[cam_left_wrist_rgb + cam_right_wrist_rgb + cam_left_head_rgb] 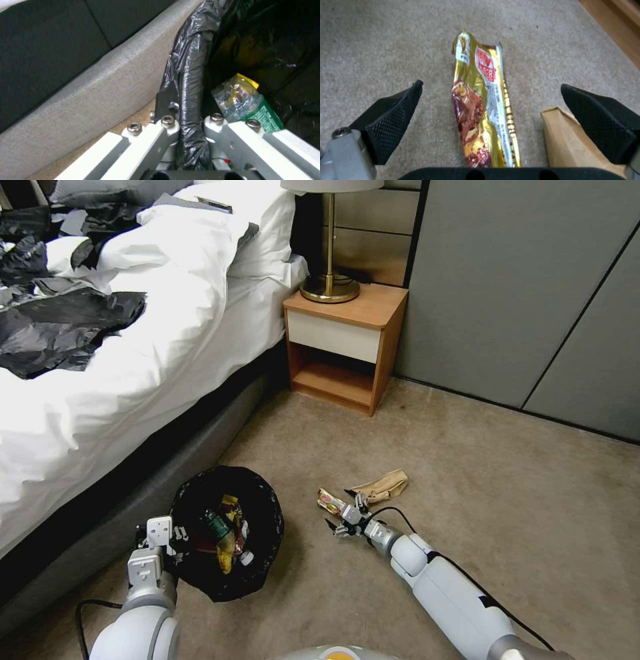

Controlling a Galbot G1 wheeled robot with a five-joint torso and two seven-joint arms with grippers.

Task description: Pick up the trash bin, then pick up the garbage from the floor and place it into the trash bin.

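Trash bin (227, 533) sits on floor (467, 467) beside bed (100, 380), bottle and wrappers inside. Left gripper (188, 120) pinches bin's black-bagged rim tight. Gold snack wrapper (483, 105) lies flat on carpet, brown paper bag (566, 140) just beside it. Right gripper (491, 112) hangs low over wrapper, fingers (393, 117) spread wide on both sides

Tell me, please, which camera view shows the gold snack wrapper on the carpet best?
The right wrist view: the gold snack wrapper lies lengthwise between the open jaws of the right gripper, its print clear. The head view shows it small, partly behind that gripper. The left wrist view faces the trash bin.
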